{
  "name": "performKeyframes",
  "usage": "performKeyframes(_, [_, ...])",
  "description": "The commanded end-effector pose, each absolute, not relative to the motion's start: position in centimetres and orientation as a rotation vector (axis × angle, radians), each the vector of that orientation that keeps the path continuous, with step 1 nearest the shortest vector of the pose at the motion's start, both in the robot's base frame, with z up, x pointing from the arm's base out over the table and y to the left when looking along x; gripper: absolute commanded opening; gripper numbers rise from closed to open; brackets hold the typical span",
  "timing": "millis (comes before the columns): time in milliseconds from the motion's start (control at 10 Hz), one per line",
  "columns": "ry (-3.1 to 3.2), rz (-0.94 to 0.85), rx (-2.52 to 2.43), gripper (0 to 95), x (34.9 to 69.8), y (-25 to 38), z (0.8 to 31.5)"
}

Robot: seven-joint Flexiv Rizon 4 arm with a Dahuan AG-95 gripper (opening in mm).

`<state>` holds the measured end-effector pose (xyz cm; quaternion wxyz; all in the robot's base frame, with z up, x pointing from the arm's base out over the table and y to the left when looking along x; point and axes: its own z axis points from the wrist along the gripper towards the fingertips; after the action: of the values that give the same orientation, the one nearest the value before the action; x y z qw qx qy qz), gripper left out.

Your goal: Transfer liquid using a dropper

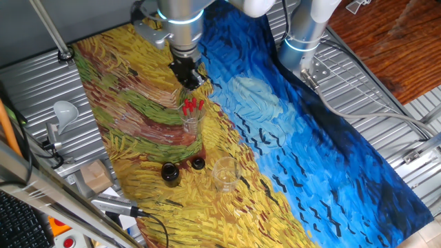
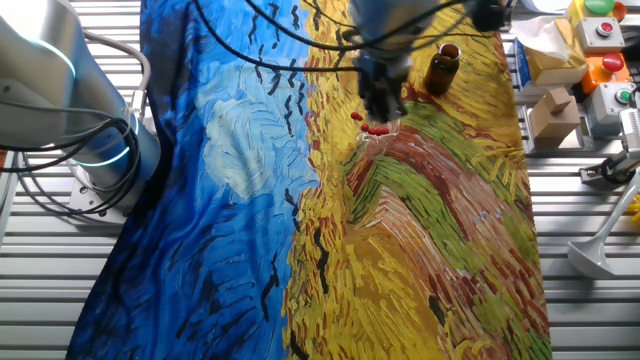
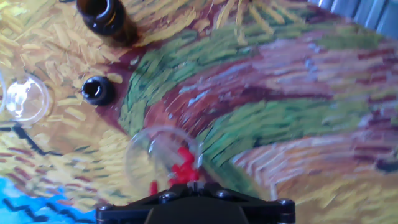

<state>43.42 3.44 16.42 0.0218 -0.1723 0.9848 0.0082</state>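
The hand view is smeared by motion blur, so the red droppers [image 3: 182, 167] in the clear glass [image 3: 140, 158] merge into one patch and cannot be counted. The gripper [image 3: 194, 200] shows there only as a dark base cut by the bottom edge; its fingertips are hidden. The brown bottle [image 3: 107, 18] is cut off at the top edge, a second glass [image 3: 23, 99] at the left.

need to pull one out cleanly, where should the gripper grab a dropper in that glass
Grip the red bulb, coming straight down from above. The droppers stand upright in the clear glass with only the bulbs above its rim, so the sides are walled off. The gripper already hangs overhead.
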Motion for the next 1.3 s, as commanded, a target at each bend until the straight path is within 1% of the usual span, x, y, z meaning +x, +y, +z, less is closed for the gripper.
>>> performKeyframes(100, [3.053,0.042,-0.557,0.0,43.2,3.4,16.5])
performKeyframes(700, [3.042,-0.004,-0.656,0.0,43.2,3.4,16.5])
performKeyframes(900, [3.06,0.024,-0.616,0.0,43.2,3.6,16.5])
performKeyframes(1000, [3.068,0.04,-0.611,19.0,43.2,4.2,16.3])
performKeyframes(1300, [3.067,0.075,-0.587,19.0,43.3,5.1,16.0])
